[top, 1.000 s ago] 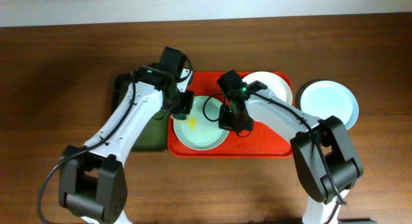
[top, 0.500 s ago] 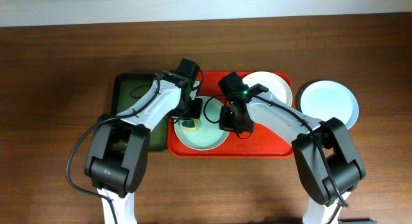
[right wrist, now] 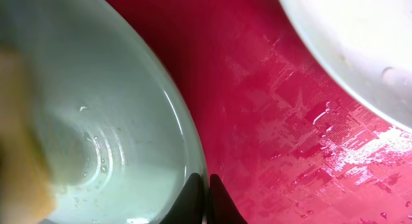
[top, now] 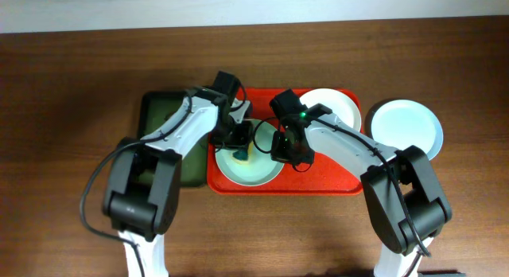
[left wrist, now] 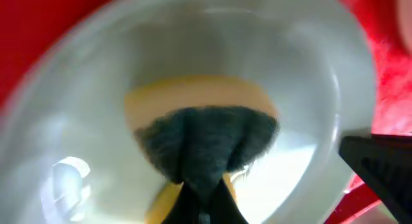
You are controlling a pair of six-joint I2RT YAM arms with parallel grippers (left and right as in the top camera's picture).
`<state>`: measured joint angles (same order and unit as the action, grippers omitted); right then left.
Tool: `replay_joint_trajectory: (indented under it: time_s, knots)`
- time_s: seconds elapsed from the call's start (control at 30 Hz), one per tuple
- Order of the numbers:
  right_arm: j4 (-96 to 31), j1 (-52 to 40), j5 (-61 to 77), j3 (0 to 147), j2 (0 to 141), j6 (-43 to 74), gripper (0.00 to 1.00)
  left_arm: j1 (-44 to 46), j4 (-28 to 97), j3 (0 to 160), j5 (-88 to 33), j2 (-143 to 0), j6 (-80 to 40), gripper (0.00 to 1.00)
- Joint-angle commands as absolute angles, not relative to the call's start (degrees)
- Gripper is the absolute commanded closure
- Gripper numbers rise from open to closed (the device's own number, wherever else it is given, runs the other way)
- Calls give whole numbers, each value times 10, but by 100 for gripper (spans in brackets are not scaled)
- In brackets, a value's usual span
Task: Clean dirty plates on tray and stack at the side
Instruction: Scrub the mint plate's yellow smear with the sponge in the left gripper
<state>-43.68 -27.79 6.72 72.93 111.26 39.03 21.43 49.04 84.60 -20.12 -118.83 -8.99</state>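
Red tray (right wrist: 270,121) shows wetness only from right wrist.

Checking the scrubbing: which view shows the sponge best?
Left wrist: the sponge sits mid-frame on the green plate, dark pad and yellow body clear. Overhead it is a small spot at the left gripper. The right wrist view catches only a yellowish blur at its left edge.

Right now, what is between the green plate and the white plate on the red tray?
Just bare, wet-looking red tray, as the right wrist view shows. The pale green plate and cream-white plate do not touch.
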Motion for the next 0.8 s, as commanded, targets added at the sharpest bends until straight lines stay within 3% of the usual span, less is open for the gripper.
replay_joint_trajectory:
  time_s: [0.0, 0.47, 0.77]
  knots:
    - [-439, -282, 53, 719, 1110, 394, 96, 202, 491, 848, -132, -1093, -83, 100]
    - [-439, -282, 53, 719, 1110, 394, 95, 207, 454, 825, -98, -1212, -102, 100]
    - [-439, -282, 53, 719, 1110, 394, 95, 229, 438, 830, -432, -1265, -65, 100]
